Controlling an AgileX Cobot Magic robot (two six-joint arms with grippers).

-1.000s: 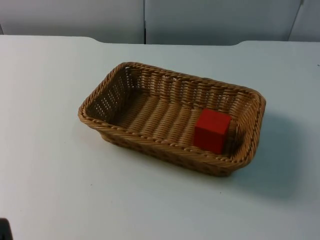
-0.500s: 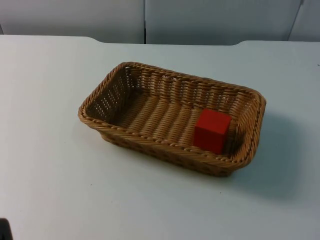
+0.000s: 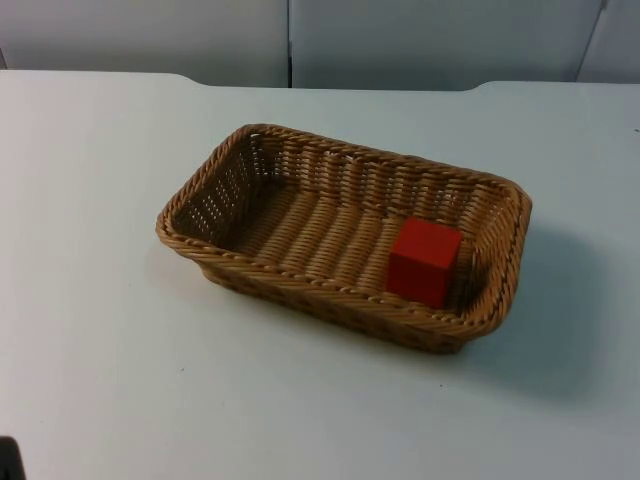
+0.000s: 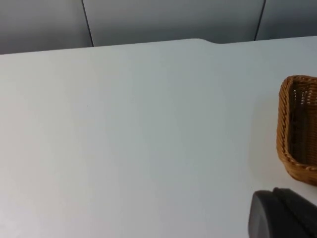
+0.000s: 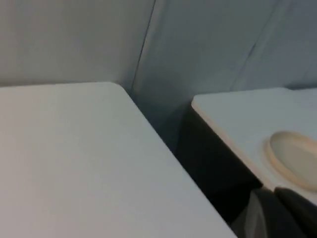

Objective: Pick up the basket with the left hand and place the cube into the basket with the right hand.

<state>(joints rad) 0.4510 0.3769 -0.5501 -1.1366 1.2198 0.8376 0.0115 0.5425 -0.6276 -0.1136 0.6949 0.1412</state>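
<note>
**Red cube sits in the basket on the bench; both arms held back**

In the top view, a bare stretch of the white bench (image 3: 120,400) lies nearest the camera. Beyond it, near the middle of the bench, stands the woven brown basket (image 3: 250,268), a rectangular tray set at an angle, its long axis running from about 10 o'clock to 4 o'clock. It rests flat on the bench. The red cube (image 3: 424,261) lies on the basket floor, upright, at the basket's 4 o'clock end, close to the near long wall and the short end wall. Farthest off, the grey partition wall (image 3: 420,40) closes the bench.

The left end effector (image 4: 285,214) shows as a black fingertip above the bench, near one end of the basket (image 4: 297,131) but apart from it; whether it is open or closed cannot be told. The right end effector (image 5: 280,213) shows as a dark fingertip by a bench edge, well away from the basket, with a pale round disc (image 5: 292,159) lying on a neighbouring white surface (image 5: 237,116); its state cannot be told either. It holds nothing that can be seen.
</note>
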